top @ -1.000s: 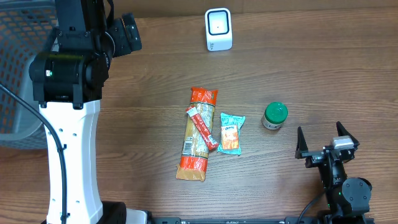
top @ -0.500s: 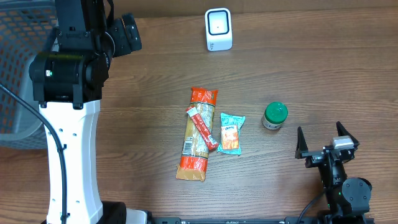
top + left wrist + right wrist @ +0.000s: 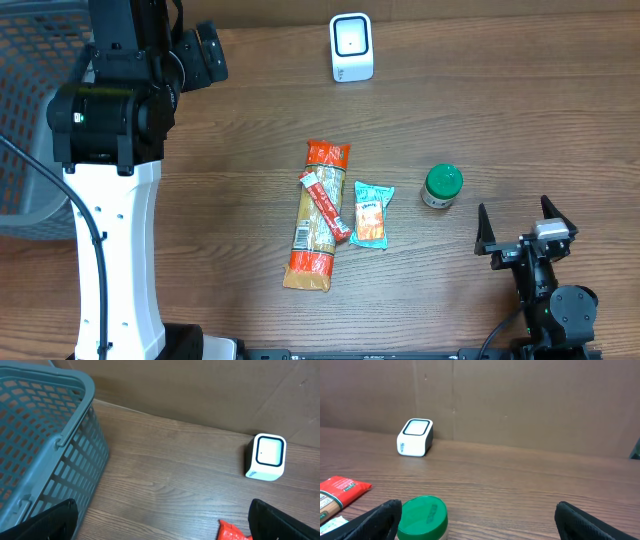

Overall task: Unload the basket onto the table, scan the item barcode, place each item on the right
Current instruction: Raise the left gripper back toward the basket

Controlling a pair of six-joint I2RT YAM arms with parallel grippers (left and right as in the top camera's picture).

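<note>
Nothing is shifting since a second ago: both arms and every item are sitting exactly where they were. From overhead, the scanner is standing at the 12 o'clock edge of the table. In the middle a long pasta packet is lying with a red stick packet across it and a small teal packet just beside. A green-lidded jar is standing at their 3 o'clock. The right gripper is waiting at the jar's 5 o'clock, fingers spread and holding nothing, while the left arm is standing at the 9 o'clock side beside the basket. In the left wrist view, the left gripper is hanging released and empty, facing the basket at 9 o'clock and the scanner at 2 o'clock. In the right wrist view, the spread fingers are framing the jar at 7 o'clock, near but not touching, with the scanner well beyond at 10 o'clock. By my reading the task is not yet starting. No item is being lifted, and which one is meant I cannot tell. Picking up and presenting its barcode are both remaining.
</note>
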